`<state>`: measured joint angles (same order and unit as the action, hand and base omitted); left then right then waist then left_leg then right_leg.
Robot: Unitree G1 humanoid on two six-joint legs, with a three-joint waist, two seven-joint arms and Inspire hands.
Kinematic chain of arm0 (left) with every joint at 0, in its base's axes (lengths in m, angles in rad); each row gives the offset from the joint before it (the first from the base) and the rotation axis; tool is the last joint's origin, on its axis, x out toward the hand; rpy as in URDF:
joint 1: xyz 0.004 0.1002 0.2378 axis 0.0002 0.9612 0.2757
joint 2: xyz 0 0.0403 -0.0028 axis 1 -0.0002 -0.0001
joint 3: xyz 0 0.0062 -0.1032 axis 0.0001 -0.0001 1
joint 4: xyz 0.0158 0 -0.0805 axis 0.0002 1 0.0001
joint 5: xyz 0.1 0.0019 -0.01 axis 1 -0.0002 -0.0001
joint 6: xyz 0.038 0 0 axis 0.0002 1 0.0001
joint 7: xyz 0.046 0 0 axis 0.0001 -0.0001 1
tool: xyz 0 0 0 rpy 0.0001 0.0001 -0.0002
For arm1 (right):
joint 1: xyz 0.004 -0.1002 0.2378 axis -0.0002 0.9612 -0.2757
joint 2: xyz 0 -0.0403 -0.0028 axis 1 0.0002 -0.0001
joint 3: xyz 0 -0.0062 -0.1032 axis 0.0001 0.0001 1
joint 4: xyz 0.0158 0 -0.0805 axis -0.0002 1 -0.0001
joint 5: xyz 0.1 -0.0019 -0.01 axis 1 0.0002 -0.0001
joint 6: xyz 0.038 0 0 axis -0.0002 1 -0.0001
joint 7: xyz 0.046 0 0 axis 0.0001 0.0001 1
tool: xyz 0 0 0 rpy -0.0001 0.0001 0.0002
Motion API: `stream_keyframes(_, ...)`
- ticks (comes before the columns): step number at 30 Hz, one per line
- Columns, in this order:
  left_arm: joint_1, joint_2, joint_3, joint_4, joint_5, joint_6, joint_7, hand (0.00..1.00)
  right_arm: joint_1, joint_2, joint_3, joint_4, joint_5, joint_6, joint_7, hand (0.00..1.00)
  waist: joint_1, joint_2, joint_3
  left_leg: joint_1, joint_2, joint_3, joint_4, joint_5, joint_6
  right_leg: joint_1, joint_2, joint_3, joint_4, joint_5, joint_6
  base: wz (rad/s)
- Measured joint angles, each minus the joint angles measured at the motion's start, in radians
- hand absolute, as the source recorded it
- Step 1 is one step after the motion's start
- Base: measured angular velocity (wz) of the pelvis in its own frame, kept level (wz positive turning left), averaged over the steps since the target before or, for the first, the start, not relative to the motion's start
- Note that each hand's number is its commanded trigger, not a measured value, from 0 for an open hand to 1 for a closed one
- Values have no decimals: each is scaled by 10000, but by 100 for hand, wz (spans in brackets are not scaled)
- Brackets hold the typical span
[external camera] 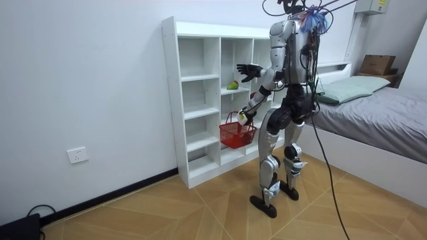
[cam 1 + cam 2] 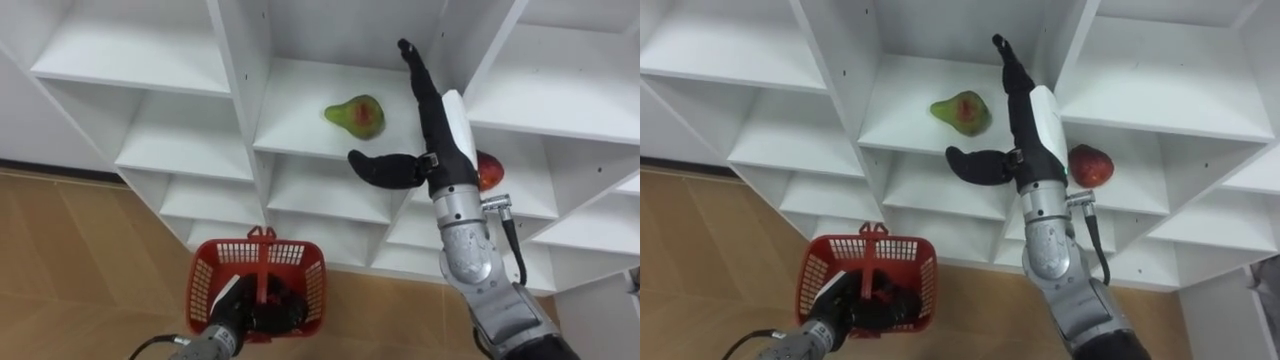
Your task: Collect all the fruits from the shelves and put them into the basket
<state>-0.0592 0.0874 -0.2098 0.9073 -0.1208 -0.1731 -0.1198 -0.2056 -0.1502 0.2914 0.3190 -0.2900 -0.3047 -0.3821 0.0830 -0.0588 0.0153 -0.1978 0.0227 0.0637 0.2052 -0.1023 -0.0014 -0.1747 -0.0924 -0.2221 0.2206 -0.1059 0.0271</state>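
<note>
right robot hand (image 2: 1023,145) spread near pear (image 2: 962,112)

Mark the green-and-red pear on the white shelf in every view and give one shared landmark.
Left eye view: green-and-red pear, right of centre, upper half.
Right eye view: at centre, upper half.
Room view: middle column of the white closet, upper half.
Shared landmark: red plastic basket, below the pear.

Your closet (image 2: 290,110) shows white; its pear (image 2: 356,117) is green blushed with red, the other fruit (image 2: 1090,165) red. The basket (image 2: 205,282) is red lattice, your right hand (image 2: 433,130) black with a white back, the floor (image 2: 80,260) tan herringbone wood.
</note>
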Motion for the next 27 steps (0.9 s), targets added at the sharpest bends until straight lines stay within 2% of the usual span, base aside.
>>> stream_keyframes(7, 0, -3, 9, 2, -1, 0, -6, 100, 15, 6, 1, -158, -178, -11, -2, 0, 0, 16, -24, 12, 4, 1, 7, 0, 0, 11, 0, -2, 18, 5, -8, 0)
stream_keyframes(17, -12, -69, -73, 114, -51, -13, -5, 100, 13, 287, 10, -253, -518, -30, 295, 0, -8, 5, -11, 15, 5, 21, -29, -1, -1, 3, 10, 40, -14, 3, -5, 0)
stream_keyframes(20, -27, -72, -121, 161, -58, -14, 5, 100, 11, 304, 14, -292, -501, -38, 359, 0, -14, -11, 45, -3, 7, 17, -35, -2, -2, -9, 11, 36, -18, 1, -5, 0)
stream_keyframes(23, -141, -79, -109, 229, -61, -22, 7, 100, 13, 391, 26, -468, -505, -38, 372, 0, 5, -61, 137, -25, 9, 23, -32, -2, -3, -40, 23, 83, -18, -5, -7, 0)
stream_keyframes(27, -223, -121, -110, 252, -61, -59, 16, 100, 13, 415, 289, -653, -282, -75, 607, 0, 21, -66, 143, -50, 9, 44, -52, -5, -5, -87, 32, 119, -29, -8, -4, 0)
